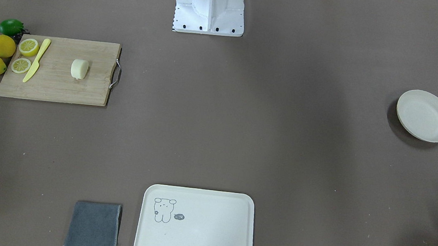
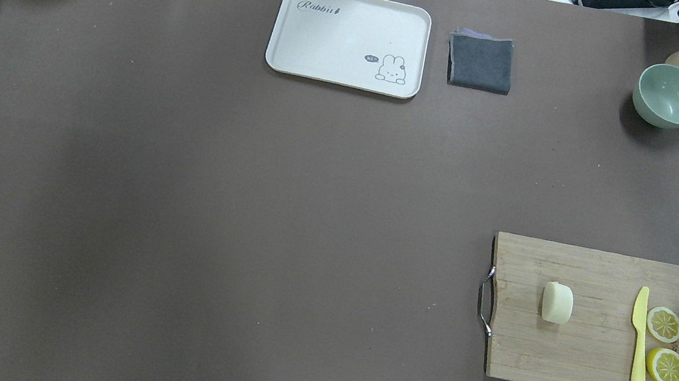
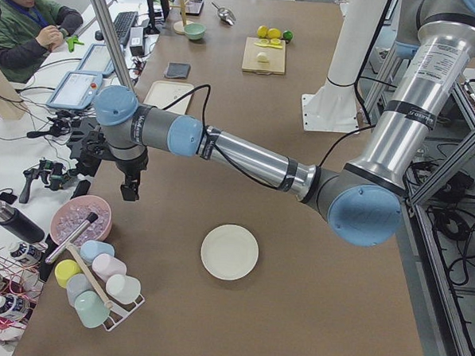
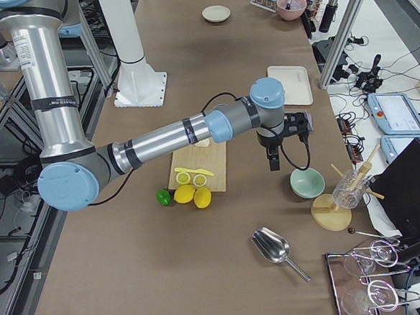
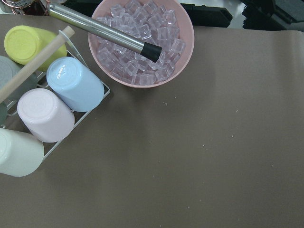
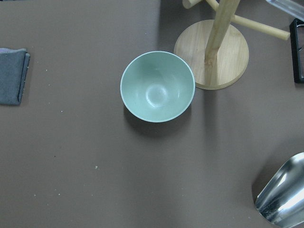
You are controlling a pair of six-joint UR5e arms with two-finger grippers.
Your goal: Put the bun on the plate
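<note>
The bun [image 2: 557,303] is a pale cream block lying on the wooden cutting board [image 2: 601,276] on the robot's right side; it also shows as bun [image 1: 79,69]. The round off-white plate [image 1: 425,115] sits bare at the far left end of the table, plate [image 3: 230,252]. My left gripper [image 3: 131,190] hangs over the table beside the pink ice bowl, beyond the plate. My right gripper [image 4: 274,164] hangs near the green bowl, past the board. Both show only in the side views, so I cannot tell whether they are open or shut.
Two lemon halves [image 2: 665,345], a yellow knife [image 2: 639,347], whole lemons and a lime lie at the board's right end. A cream tray [image 2: 306,61], a grey cloth [image 2: 481,62], a green bowl [image 6: 156,85], a wooden stand [image 6: 223,52], a metal scoop [image 4: 274,248], the ice bowl [image 5: 185,52] and a cup rack [image 5: 47,109] line the far edge.
</note>
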